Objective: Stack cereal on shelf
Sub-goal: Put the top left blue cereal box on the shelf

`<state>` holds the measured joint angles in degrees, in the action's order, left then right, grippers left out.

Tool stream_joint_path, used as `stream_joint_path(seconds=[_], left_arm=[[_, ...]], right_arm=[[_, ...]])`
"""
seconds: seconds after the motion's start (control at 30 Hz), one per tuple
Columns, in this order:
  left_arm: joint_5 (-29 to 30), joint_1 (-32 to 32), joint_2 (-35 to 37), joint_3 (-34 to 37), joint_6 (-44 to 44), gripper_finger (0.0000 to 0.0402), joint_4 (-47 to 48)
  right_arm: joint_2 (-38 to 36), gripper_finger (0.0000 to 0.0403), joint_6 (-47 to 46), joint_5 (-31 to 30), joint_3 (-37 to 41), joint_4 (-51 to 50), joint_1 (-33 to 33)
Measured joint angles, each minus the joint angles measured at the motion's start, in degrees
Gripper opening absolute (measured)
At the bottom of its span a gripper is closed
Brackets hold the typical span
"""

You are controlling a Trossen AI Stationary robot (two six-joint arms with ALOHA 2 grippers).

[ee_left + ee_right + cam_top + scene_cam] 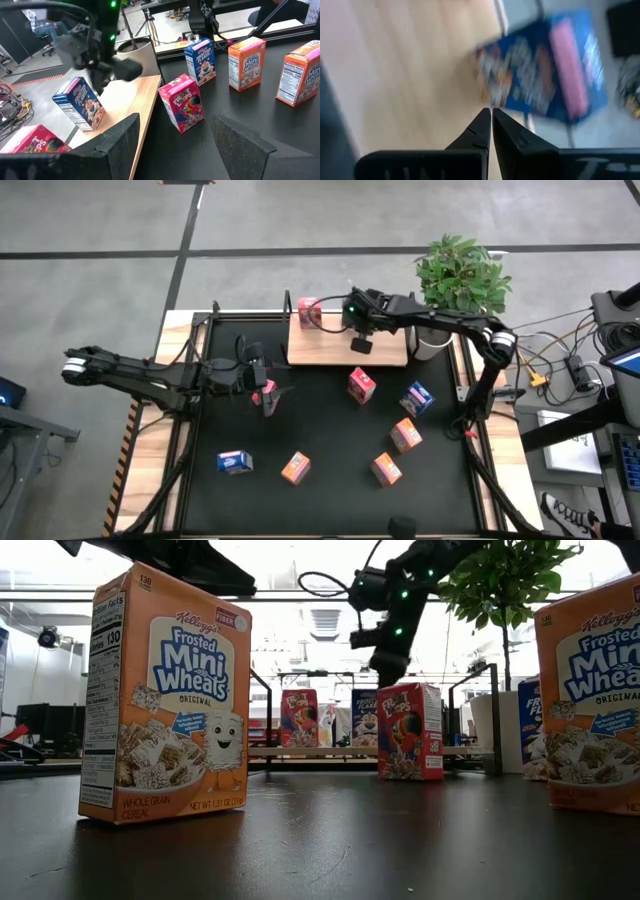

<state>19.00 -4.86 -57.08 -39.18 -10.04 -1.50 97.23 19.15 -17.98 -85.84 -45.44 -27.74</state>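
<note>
On light-wood shelf board with thin black frame [335, 350]: red box [309, 311] and blue box [80, 104]; other small cardboard cereal boxes [405, 435] wait on black table [330, 430]; boxes light, stiff, tippy; pinch flat sides; right gripper [490, 120] pinched shut, empty, above shelf; left gripper [175, 135] spread wide, empty, over table; only left wrist view shows blue box clearly.

Showing pale blond wood on the shelf [330, 348], edged in thin black; spreading matte black across the tabletop [330, 430]; wearing orange with a white-and-blue logo panel on the near cereal box [165, 695]; glowing red with rainbow rings on another box [182, 102]; carrying blue with white lettering on a third [201, 60]; sprouting green on the potted plant [462, 275]; staying dark, nearly black, on both arms.
</note>
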Motion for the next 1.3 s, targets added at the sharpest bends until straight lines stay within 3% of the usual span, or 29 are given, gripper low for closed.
stream_joint_path(seconds=[0.2, 0.4, 1.3], left_arm=[[0.0, 0.0, 0.0, 0.0, 0.0, 0.023, 0.0], [0.0, 0.0, 0.0, 0.0, 0.0, 0.023, 0.0], [0.0, 0.0, 0.0, 0.0, -0.2, 0.023, 0.0]], right_arm=[[-0.5, 0.0009, -1.6, -0.2, 0.2, -2.0, -2.6], [1.0, 0.0009, -1.9, -6.0, 0.2, -0.3, -5.0], [1.2, 0.0009, 1.7, -5.6, 0.7, 8.0, -5.2]])
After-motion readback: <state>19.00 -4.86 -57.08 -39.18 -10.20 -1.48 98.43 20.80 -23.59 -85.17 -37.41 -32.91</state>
